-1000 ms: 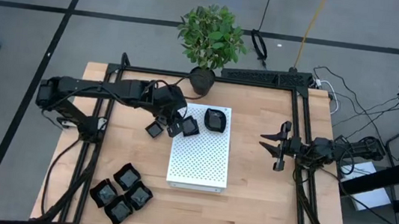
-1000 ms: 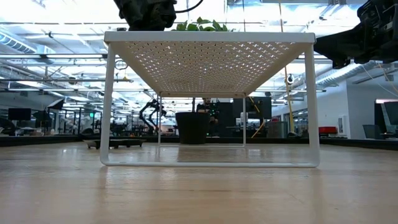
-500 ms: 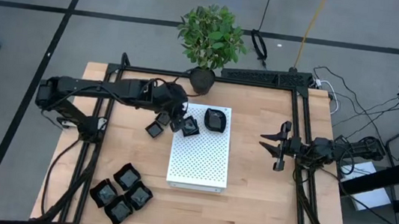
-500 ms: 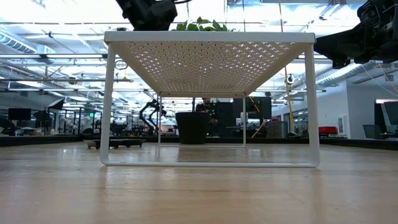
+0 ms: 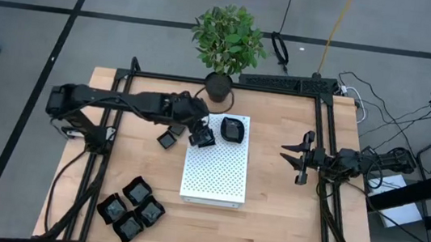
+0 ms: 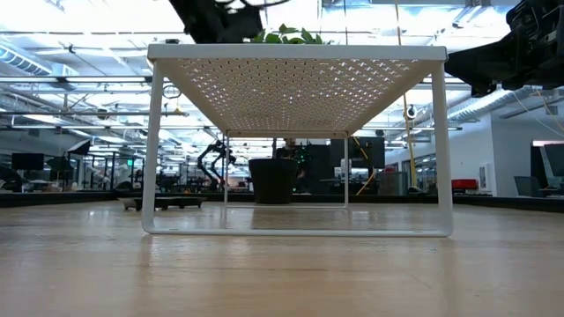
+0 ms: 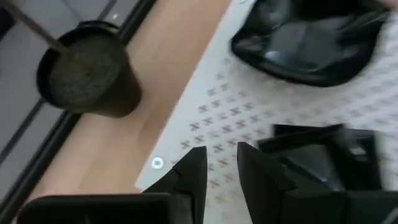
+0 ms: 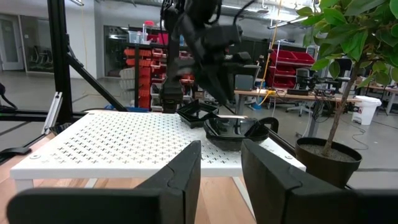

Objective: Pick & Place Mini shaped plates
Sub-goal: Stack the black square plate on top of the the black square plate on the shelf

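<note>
- A small glossy black square dish (image 5: 205, 138) sits on the far left corner of the white perforated metal shelf-board (image 5: 217, 178), its edge near the board's rim. A rounded glossy black dish (image 5: 233, 129) rests just beside it, nearer the far edge — the two look like the start of a row being laid out there.
- The left gripper (image 5: 196, 127) hangs just over the square dish. In the left wrist view its two dark fingers (image 7: 193, 174) stand slightly apart with nothing between them, the square dish (image 7: 323, 155) lying free beside them. My guess is the dish has been set down.
- Another small black square dish (image 5: 167, 140) lies on the pale wooden table (image 5: 269, 225), just off the board's left side, within that arm's reach.
- A cluster of larger wavy-edged black dishes (image 5: 132, 207) waits near the table's front left corner, well apart from the board — likely the stock to be moved.
- The right gripper (image 5: 291, 156) waits out to the board's right, fingers apart and empty.
- A black plant pot (image 5: 218, 87) with a leafy green plant (image 5: 229, 38) stands at the far edge, clear of the work.
</note>
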Controlling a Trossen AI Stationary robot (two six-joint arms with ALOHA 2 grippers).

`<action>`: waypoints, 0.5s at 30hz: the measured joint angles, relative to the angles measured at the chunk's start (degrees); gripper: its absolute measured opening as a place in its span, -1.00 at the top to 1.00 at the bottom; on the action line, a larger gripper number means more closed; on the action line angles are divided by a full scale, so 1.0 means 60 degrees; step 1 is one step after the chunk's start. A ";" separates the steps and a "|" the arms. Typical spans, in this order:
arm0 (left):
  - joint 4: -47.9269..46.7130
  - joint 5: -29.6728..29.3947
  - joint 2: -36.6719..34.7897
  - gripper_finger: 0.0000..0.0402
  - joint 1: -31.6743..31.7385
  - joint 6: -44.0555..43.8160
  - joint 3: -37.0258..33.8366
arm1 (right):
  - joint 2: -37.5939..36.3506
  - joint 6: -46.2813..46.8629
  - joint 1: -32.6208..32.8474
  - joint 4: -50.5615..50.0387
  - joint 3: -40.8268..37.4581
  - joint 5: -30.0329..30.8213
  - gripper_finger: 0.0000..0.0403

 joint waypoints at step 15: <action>0.0271 -0.0078 0.0281 0.54 -0.0006 0.0168 0.0000 | 0.0000 0.0003 -0.0001 0.0003 0.0002 0.0000 0.49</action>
